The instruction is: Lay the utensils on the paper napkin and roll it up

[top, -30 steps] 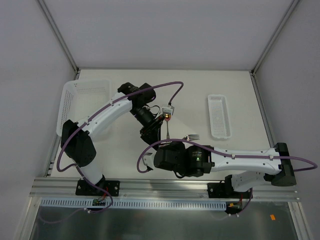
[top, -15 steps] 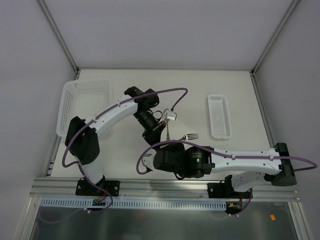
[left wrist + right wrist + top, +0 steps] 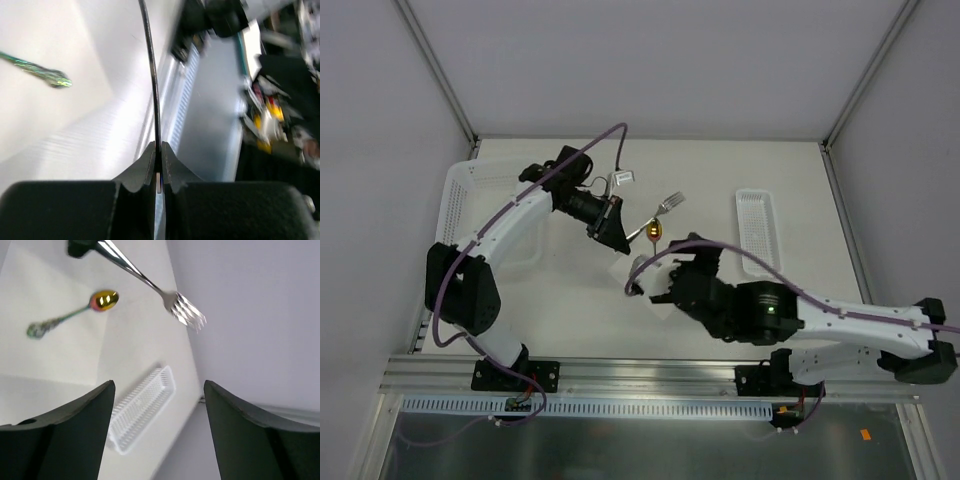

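Keeping right gripper (image 3: 157, 387) clear: nearest, fingers apart, nothing held, high over napkin (image 3: 60, 350). Spoon (image 3: 102, 300) lies on napkin, it seems; paper edge faint. Left gripper (image 3: 157, 150) clamped on fork (image 3: 145, 279) handle, fork in air beyond spoon. Advice: lower fork parallel beside spoon, tines same way, let go only on paper.
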Tool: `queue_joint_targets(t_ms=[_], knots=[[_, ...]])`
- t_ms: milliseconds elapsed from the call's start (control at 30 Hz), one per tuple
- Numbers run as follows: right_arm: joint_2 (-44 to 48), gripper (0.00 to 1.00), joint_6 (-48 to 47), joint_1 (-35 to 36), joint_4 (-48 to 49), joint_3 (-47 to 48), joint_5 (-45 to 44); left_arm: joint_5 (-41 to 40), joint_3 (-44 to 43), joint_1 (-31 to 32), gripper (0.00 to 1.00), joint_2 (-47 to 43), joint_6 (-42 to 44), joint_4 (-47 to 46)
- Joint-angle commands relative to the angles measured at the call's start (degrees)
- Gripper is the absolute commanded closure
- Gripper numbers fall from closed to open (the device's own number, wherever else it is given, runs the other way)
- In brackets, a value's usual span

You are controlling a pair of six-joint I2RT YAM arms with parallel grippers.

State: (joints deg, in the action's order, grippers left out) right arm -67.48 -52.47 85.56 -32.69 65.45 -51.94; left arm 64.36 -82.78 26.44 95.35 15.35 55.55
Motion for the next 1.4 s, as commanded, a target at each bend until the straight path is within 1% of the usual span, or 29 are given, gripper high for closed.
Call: queue_joint_targets(t_ms=[0,33,67,100,133,167,200,233,333,367,400,467,500,567,600,633,700,733,833,867,900,967,1000,1033,1067,1167,1267,1300,1367], knots=[[12.26,0.25,20.10,-7.47,6.58,3.01,0.05,-5.89,3.84,-3.23,1.00,-7.53,-20.83,-22.20],[16.64,0.25,26.56,-10.12,6.67,2.58,4.00,-7.65,5.25,-3.23,1.00,-9.81,-23.33,-29.72],[18.51,0.26,32.80,-13.72,6.67,1.88,8.22,-10.54,8.13,-3.23,1.00,-10.96,-25.70,-33.45],[19.83,0.27,38.35,-20.28,8.06,0.83,16.44,-12.05,9.47,-3.23,1.00,-11.93,-28.51,-37.06],[20.89,0.28,47.28,-22.52,8.77,-1.10,18.61,-13.63,10.87,-3.15,1.00,-13.60,-33.32,-43.27],[20.64,0.29,51.11,-24.19,9.04,-1.55,20.20,-16.86,13.06,-2.71,1.00,-14.22,-35.02,-45.68],[19.94,0.30,54.63,-26.04,9.65,-1.73,22.22,-18.46,13.78,-2.36,1.00,-14.84,-37.30,-47.53],[19.06,0.31,60.41,-26.32,10.36,-1.82,22.67,-19.70,14.66,-1.92,1.00,-15.89,-38.11,-50.42],[15.02,0.30,66.51,-26.76,15.62,-2.61,22.85,-23.22,16.68,-0.51,1.00,-16.60,-40.92,-52.47],[13.88,0.29,70.36,-27.11,17.12,-2.70,22.94,-23.92,17.39,-0.42,1.00,-16.60,-41.63,-53.34],[11.52,0.29,72.31,-28.50,19.74,-2.52,24.51,-24.36,17.74,-0.33,1.00,-16.60,-42.24,-53.87],[8.87,0.29,76.44,-30.62,21.43,-1.91,27.32,-25.16,18.01,-0.25,1.00,-16.34,-43.56,-54.58],[6.34,0.28,80.38,-32.19,22.48,-1.38,29.33,-24.98,18.01,-0.24,1.00,-16.34,-44.00,-55.28],[3.95,0.24,83.39,-33.78,23.46,-0.85,31.72,-24.90,18.01,-0.16,1.00,-16.51,-44.71,-55.29],[2.89,0.20,85.32,-35.18,24.68,-0.59,34.43,-24.89,18.09,-0.07,1.00,-16.69,-44.71,-55.29],[1.23,0.10,85.69,-35.89,25.56,-0.24,35.76,-24.63,18.27,-0.07,1.00,-16.78,-44.88,-56.50],[0.16,0.01,86.65,-37.39,26.79,0.38,37.43,-24.37,19.15,0.02,1.00,-17.21,-44.89,-56.78],[-0.71,0.02,86.57,-37.92,26.89,1.25,37.53,-24.37,19.85,-0.07,1.00,-17.74,-44.80,-56.87],[-2.12,0.10,86.48,-38.62,26.62,2.92,37.62,-24.37,20.73,-0.07,1.00,-18.09,-45.15,-56.95],[-3.34,0.11,86.48,-38.63,26.54,4.23,37.70,-24.54,20.91,0.02,1.00,-18.10,-45.24,-57.04],[-4.31,0.11,87.18,-38.89,23.92,5.46,36.75,-24.63,21.00,-0.15,1.00,-18.10,-45.76,-57.13],[-6.42,0.01,91.81,-39.15,18.04,10.98,35.60,-24.46,20.73,-0.24,1.00,-18.10,-46.03,-57.39],[-8.09,0.01,92.63,-39.41,14.44,12.06,34.81,-24.54,20.73,-0.24,1.00,-18.01,-46.29,-57.48],[-8.36,0.01,92.55,-39.76,14.49,12.16,36.37,-24.54,20.73,-0.33,1.00,-18.09,-46.64,-57.57],[-8.11,0.01,93.15,-40.12,14.67,11.72,37.00,-24.37,20.73,-0.42,1.00,-18.10,-46.90,-57.74],[-4.95,0.01,93.86,-41.61,19.75,6.02,39.45,-24.02,20.82,-0.60,1.00,-18.10,-47.26,-57.92],[-4.41,0.01,95.27,-45.29,16.52,5.39,43.40,-23.84,21.17,-0.60,1.00,-18.10,-47.43,-58.18],[-4.32,0.01,96.05,-45.91,16.52,4.87,43.42,-23.75,21.35,-0.60,1.00,-18.18,-47.43,-58.19],[-4.06,0.01,95.36,-46.45,21.42,1.71,46.31,-23.66,21.78,-0.60,1.00,-18.10,-47.61,-58.45]])
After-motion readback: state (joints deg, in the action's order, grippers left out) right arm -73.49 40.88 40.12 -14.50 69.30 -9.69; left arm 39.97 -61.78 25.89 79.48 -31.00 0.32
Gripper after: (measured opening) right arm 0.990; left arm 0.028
